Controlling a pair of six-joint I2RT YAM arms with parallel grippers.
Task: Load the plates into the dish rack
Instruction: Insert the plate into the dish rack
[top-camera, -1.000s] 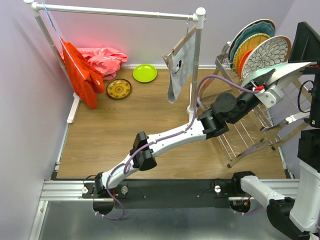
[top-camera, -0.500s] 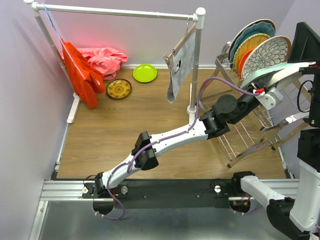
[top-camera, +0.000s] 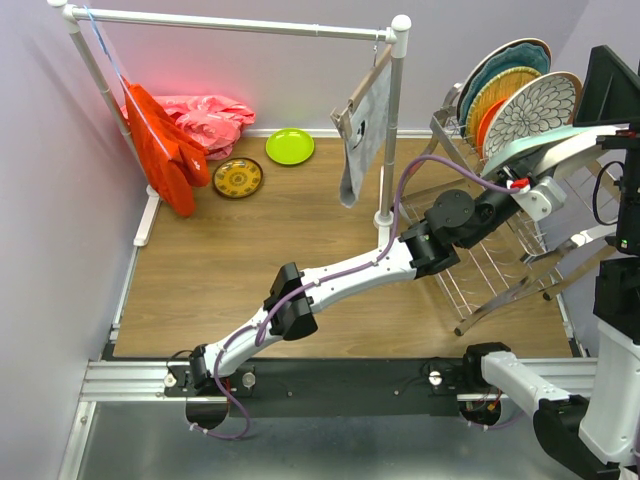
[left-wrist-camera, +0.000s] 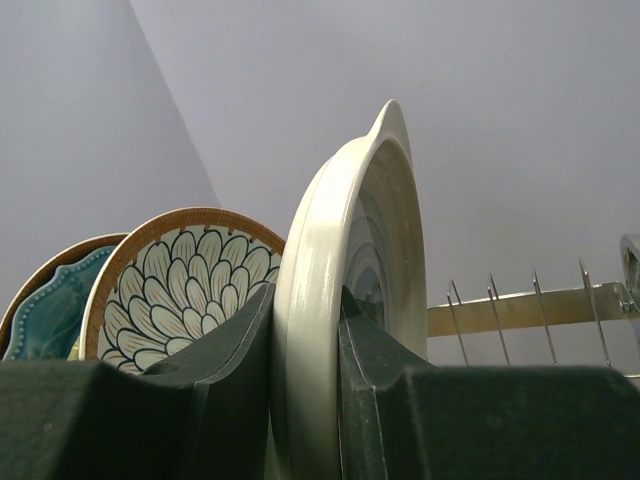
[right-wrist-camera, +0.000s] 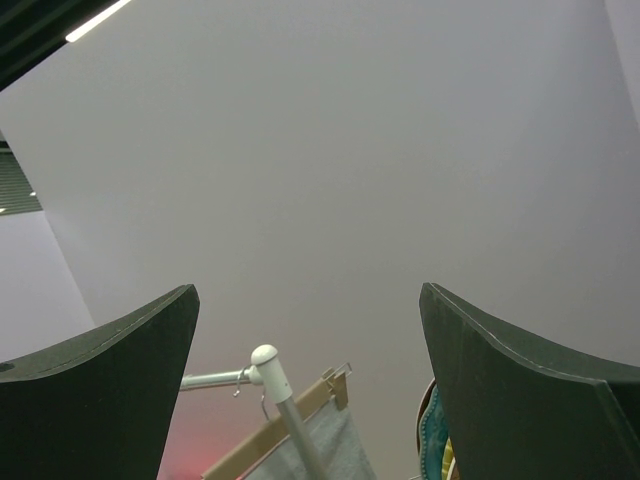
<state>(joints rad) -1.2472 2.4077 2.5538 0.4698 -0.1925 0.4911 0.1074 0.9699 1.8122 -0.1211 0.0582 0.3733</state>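
Closest to me, the right gripper (right-wrist-camera: 308, 292) idles with its fingers spread wide, holding nothing and aimed up at the wall. My left arm does the work, stretched out over the dish rack (top-camera: 497, 262). The left gripper (left-wrist-camera: 303, 325) is clamped on the lower rim of the mint tray (left-wrist-camera: 345, 215), one dark pad on each face. The tray stands on edge, tilted, just in front of the floral plate (left-wrist-camera: 185, 285); I cannot tell whether its lower edge has reached the wires.

I judge this to be the slotting step. Next I need to lower the tray between two free tines (left-wrist-camera: 541, 295), keep it parallel to its neighbour, and let go only once the rack carries it.

The tray looks like smooth glazed ceramic, pale and thick-rimmed with a small lug handle, so it is probably slippery in a rim pinch. The tines are thin bright wire. Behind the floral plate stand an orange plate (top-camera: 486, 121), a woven yellow plate (top-camera: 500, 90) and a scalloped teal plate (top-camera: 505, 58). Far across the wooden table (top-camera: 250, 260), a lime green plate (top-camera: 290, 146) and a patterned plate (top-camera: 238, 178) lie flat, waiting.
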